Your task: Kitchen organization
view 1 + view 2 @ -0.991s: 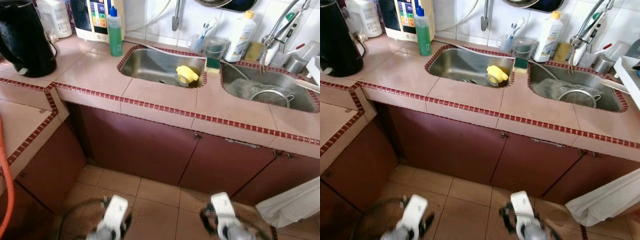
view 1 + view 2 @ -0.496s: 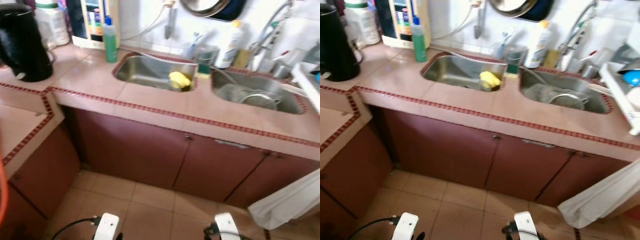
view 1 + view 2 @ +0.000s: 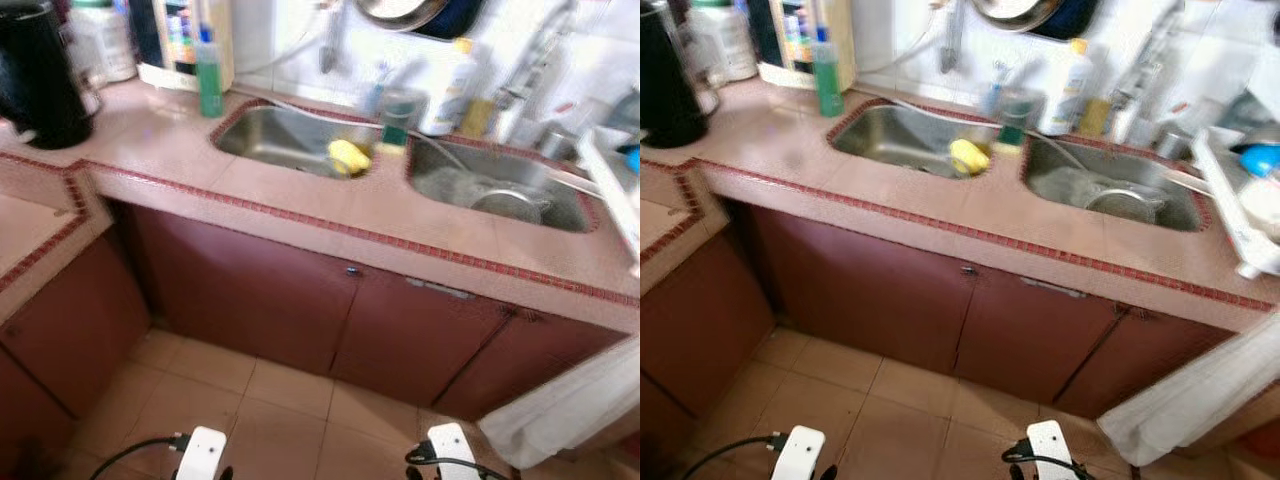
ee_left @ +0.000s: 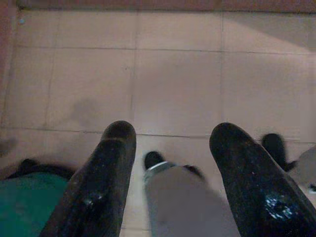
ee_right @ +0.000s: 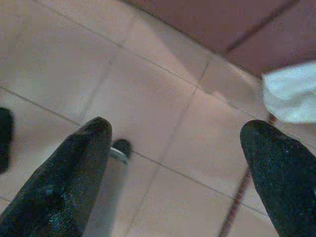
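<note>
Approach stage: robot faces bench (image 3: 300, 205), nothing handled yet.
Left gripper (image 4: 170, 143) and right gripper (image 5: 175, 143) hang low, jaws wide apart, empty; next, likely closing on sinks.

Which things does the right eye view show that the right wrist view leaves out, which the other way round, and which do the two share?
Right eye view: the tiled counter, its two sinks, a yellow object in the left sink, a strainer in the right sink, a green bottle and a black kettle.

Right wrist view: the right gripper close up, its black fingers spread wide above the floor.

Shared: the tan floor tiles, the brown cabinet doors and the white cloth.
</note>
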You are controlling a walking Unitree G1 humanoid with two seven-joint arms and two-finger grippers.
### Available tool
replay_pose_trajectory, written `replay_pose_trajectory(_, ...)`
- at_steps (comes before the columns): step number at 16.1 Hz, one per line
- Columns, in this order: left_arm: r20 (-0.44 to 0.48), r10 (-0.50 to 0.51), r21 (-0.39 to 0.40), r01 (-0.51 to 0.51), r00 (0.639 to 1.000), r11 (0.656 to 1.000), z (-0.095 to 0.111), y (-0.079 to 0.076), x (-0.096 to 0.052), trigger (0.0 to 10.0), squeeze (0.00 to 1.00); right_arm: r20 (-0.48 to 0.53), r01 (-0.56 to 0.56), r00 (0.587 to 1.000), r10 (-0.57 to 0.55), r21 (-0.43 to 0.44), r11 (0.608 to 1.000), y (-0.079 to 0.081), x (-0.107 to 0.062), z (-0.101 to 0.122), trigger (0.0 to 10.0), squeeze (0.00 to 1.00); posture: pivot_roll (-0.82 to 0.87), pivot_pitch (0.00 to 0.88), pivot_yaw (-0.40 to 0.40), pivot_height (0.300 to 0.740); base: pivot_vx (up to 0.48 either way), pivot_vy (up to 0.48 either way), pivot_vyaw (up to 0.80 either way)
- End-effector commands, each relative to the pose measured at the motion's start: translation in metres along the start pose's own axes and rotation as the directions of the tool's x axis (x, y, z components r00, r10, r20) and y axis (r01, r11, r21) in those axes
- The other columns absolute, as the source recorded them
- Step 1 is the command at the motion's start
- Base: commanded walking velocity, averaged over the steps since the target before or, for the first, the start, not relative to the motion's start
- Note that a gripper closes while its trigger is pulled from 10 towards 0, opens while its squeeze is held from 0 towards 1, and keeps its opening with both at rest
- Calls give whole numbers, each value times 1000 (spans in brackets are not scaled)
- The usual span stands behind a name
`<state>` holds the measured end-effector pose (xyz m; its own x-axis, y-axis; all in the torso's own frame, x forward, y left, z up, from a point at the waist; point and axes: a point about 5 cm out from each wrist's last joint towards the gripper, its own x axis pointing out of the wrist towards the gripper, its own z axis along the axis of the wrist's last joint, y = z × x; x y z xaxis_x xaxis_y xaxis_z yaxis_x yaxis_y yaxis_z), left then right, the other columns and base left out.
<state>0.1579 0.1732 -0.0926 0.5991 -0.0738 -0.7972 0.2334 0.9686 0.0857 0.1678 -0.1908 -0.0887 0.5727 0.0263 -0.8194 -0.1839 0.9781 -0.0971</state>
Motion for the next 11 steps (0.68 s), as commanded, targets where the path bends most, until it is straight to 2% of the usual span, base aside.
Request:
replay_pose_trajectory(1, 7, -27, 9, 27, 1000, 1000, 3, -8, 2, 10000, 0, -9, 25, 1000, -25, 3, 1000, -8, -2, -4, 10000, 0, 69, 0, -93, 740, 0, -480, 0)
replay_pose_trajectory(6, 4, -29, 15, 29, 1000, 999, 3, -9, 2, 10000, 0, -41, 38, 998, -38, 8, 999, -13, -6, -18, 10000, 0, 72, 0, -98, 740, 0, -480, 0)
replay_pose_trajectory(11, -7, -29, -6, 29, 1000, 1000, 1, -8, 1, 10000, 0, -53, 45, 998, -44, 15, 999, -15, -8, -24, 10000, 0, 78, 0, -103, 740, 0, -50, 0)
